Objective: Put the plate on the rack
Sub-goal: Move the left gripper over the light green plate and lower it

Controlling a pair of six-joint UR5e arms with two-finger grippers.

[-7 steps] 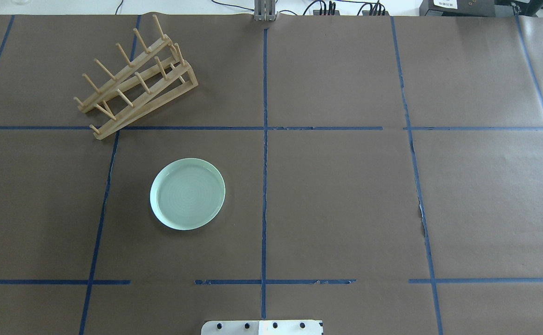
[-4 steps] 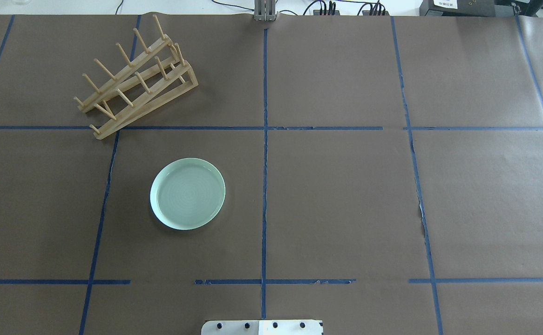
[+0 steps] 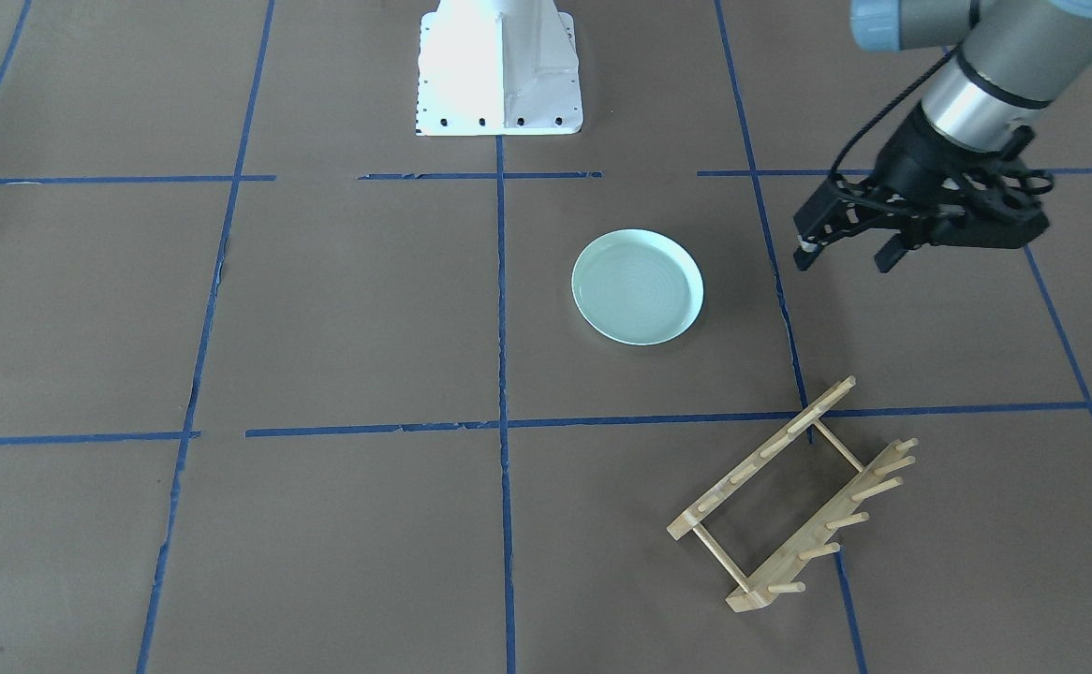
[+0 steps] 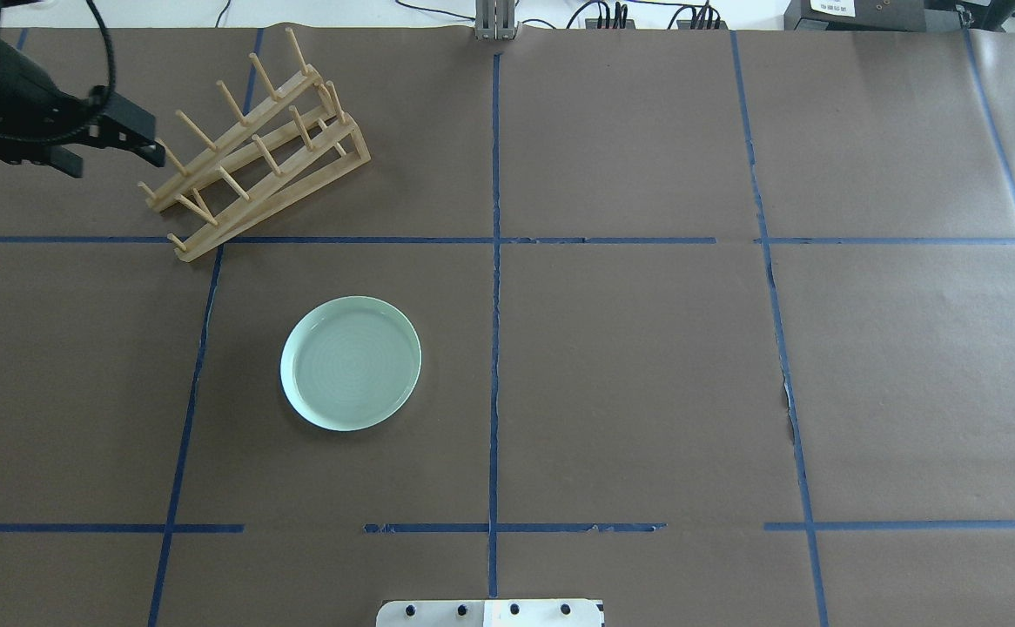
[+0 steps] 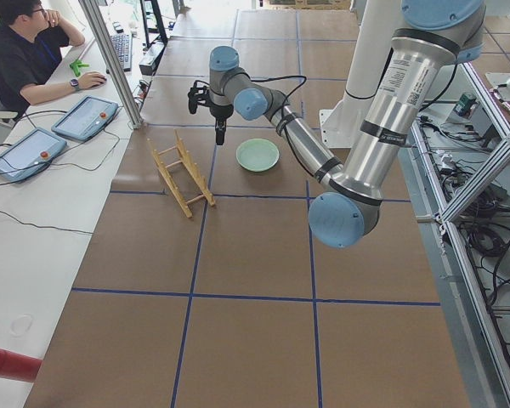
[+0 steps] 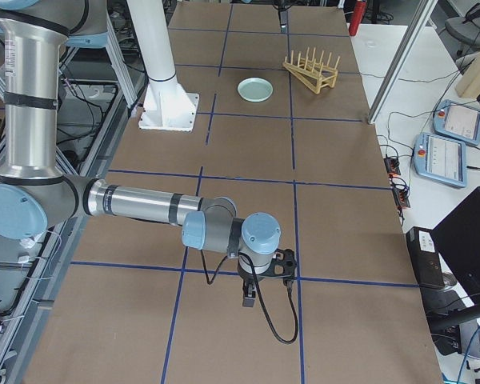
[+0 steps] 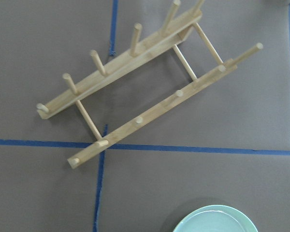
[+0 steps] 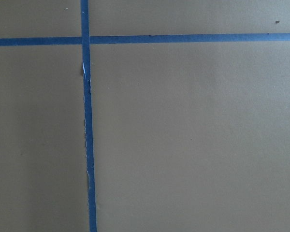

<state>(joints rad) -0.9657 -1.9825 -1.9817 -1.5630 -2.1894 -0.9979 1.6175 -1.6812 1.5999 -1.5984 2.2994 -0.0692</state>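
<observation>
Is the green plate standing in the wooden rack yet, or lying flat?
Lying flat. The plate rests face-up on the table, apart from the rack, whose pegs hold nothing.

Near, large left arm is reaching across the bench (image 5: 238, 280) from the robot-side edge. Left gripper (image 5: 209, 110) is hanging above the surface, apart from the rack (image 5: 183, 177). Rack is standing near the operator-side edge. Plate (image 5: 258, 155) is lying flat beside it, further in from that edge. Operator (image 5: 24, 53) is sitting beyond that edge.

The plate (image 4: 351, 363) is mint green with faint concentric rings, the rack (image 4: 268, 197) light wood, the table (image 4: 647, 366) brown, blue-gridded.
</observation>
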